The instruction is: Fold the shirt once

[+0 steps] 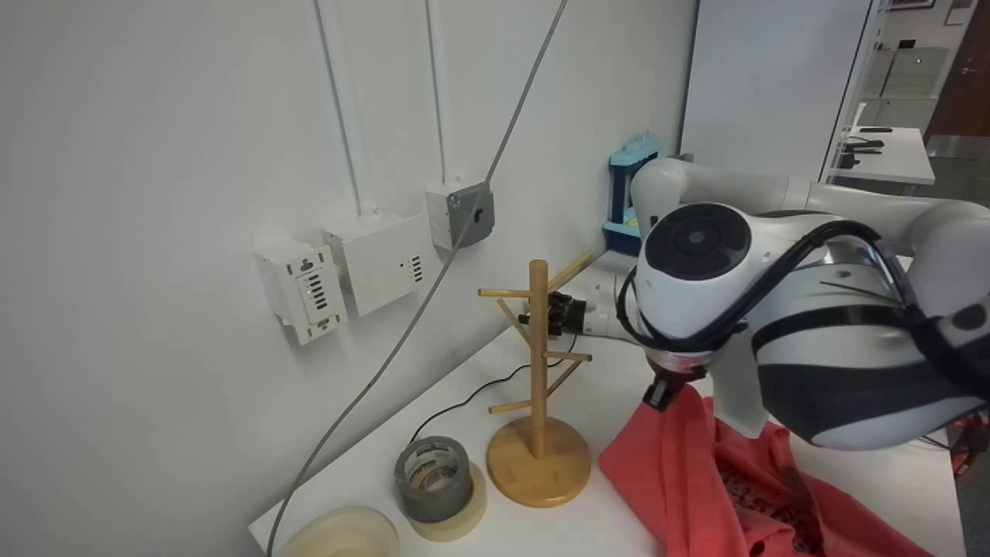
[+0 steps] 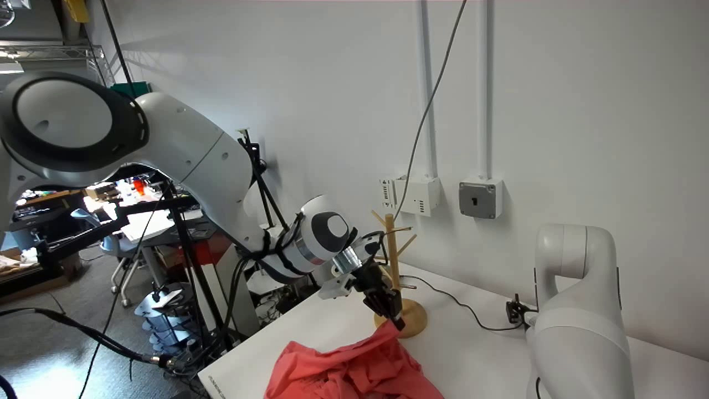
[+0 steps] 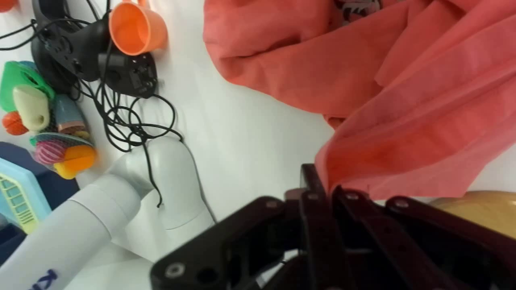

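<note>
The shirt spreads below the fingers, a raised part pinched between them.

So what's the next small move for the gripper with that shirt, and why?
I'd probably carry the gripper away from the wooden stand and over the rest of the shirt. It's shut on a raised part of the shirt, while the rest lies rumpled on the table; the stand looks close by, so moving away seems safer.

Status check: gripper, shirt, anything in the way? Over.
Gripper shut on coral-red shirt, pinched edge raised. Rest rumpled, fold unfinished. Wooden mug tree close by, possible snag.
</note>
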Tool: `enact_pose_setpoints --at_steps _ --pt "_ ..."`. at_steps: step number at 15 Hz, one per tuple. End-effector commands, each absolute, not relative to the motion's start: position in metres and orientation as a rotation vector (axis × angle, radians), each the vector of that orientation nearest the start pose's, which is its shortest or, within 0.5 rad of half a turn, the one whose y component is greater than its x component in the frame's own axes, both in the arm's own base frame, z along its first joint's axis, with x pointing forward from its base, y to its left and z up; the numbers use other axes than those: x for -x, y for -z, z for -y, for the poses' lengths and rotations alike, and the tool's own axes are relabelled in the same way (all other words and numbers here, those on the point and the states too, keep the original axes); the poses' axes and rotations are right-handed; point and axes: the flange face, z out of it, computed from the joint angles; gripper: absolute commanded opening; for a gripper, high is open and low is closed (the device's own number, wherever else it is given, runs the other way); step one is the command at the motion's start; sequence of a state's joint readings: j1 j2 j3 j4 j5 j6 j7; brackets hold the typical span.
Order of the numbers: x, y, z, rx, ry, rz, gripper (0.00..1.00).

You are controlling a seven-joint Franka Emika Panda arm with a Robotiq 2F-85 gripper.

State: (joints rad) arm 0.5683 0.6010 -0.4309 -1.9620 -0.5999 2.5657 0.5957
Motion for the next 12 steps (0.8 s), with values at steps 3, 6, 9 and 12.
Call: enact_pose_setpoints --at_steps 3,6,9,12 --pt "-0.6 -0.213 -0.06 -2.536 -0.311 -0.036 0.01" --pt "-0.589 -0.206 -0.044 -2.519 -0.294 0.02 0.01" --pt "-0.575 -0.193 -0.036 -2.571 -0.24 0.087 0.01" --pt "-0.563 -0.18 -0.031 -2.615 -0.184 0.15 0.36"
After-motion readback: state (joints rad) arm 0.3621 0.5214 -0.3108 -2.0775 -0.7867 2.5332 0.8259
